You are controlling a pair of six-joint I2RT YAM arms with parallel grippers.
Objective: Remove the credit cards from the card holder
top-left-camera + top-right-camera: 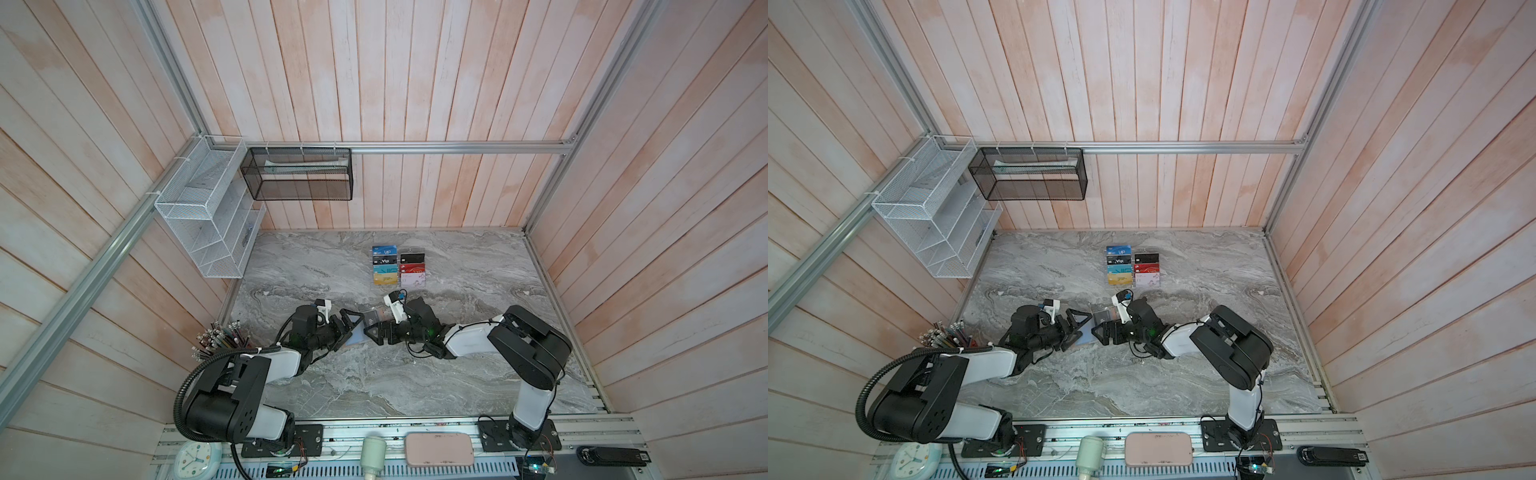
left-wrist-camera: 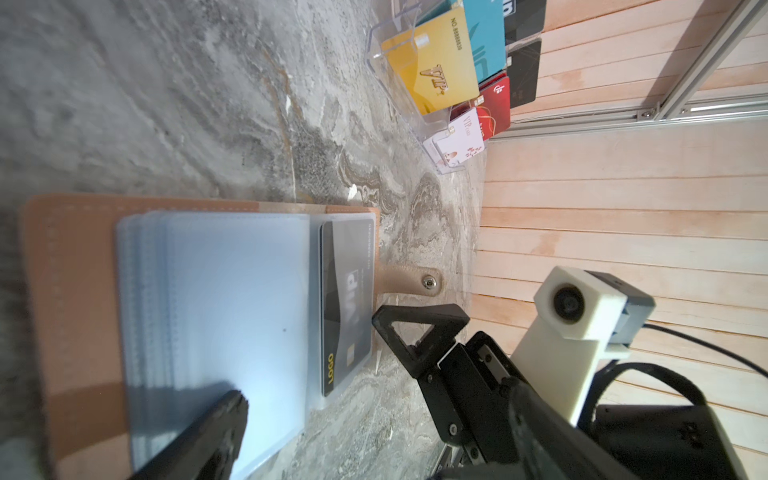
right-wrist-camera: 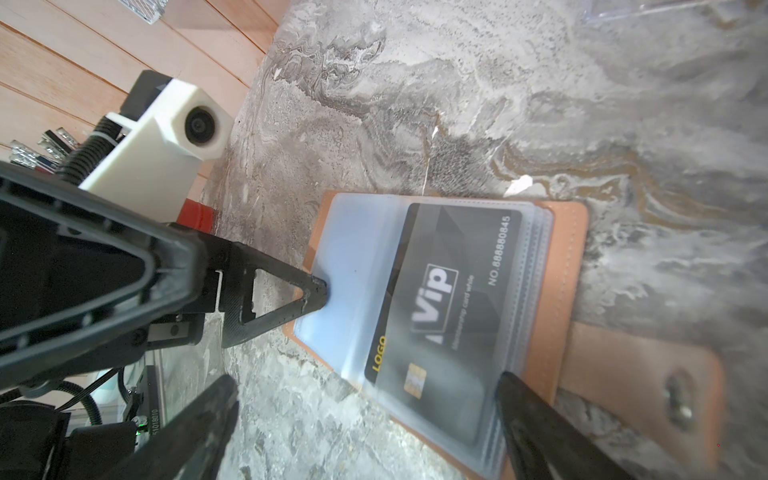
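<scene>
The left pincer (image 1: 350,328) stands open, one fingertip (image 3: 318,291) set on the pale blue sleeves (image 2: 216,291), likely to pin that half flat. The card holder (image 3: 569,257) lies spread open on the table (image 3: 540,104) between both arms, pockets facing up. The black Vip card (image 3: 449,299) sits sleeved on the half bearing the snap tab (image 3: 648,382). The right pincer (image 3: 368,382) hovers open astride that card, seemingly lined up to draw it out.

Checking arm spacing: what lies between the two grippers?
The open card holder, holding a black Vip card, between left gripper and right gripper, in both top views.
</scene>
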